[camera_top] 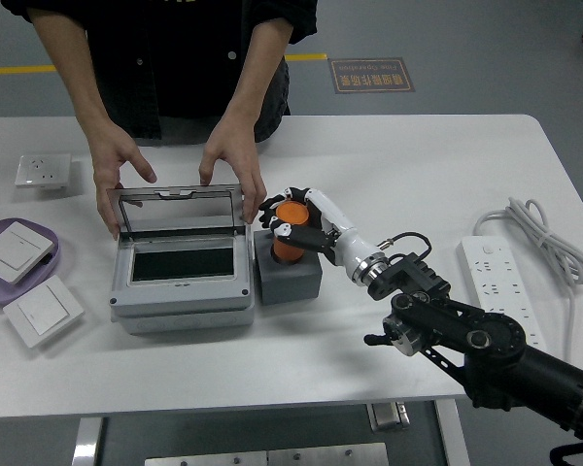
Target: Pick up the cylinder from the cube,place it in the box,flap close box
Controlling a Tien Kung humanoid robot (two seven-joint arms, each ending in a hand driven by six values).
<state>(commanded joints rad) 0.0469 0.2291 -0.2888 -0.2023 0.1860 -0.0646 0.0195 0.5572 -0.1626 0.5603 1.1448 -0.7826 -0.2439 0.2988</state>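
Observation:
An orange cylinder (290,229) stands upright, its lower end still in the grey cube (290,277). My right hand (293,226) is shut on the cylinder, fingers wrapped round its sides. The grey box (180,277) lies left of the cube, touching it, with its dark inside showing. Its clear lid (178,209) stands upright at the back. A person at the far side holds the lid's top edge with both hands (229,160). My left hand is out of view.
A purple plate (41,273) with a white switch panel is at the far left, another panel (43,310) in front of it and a white socket (42,169) behind. A white power strip (498,279) with its coiled cable lies at the right.

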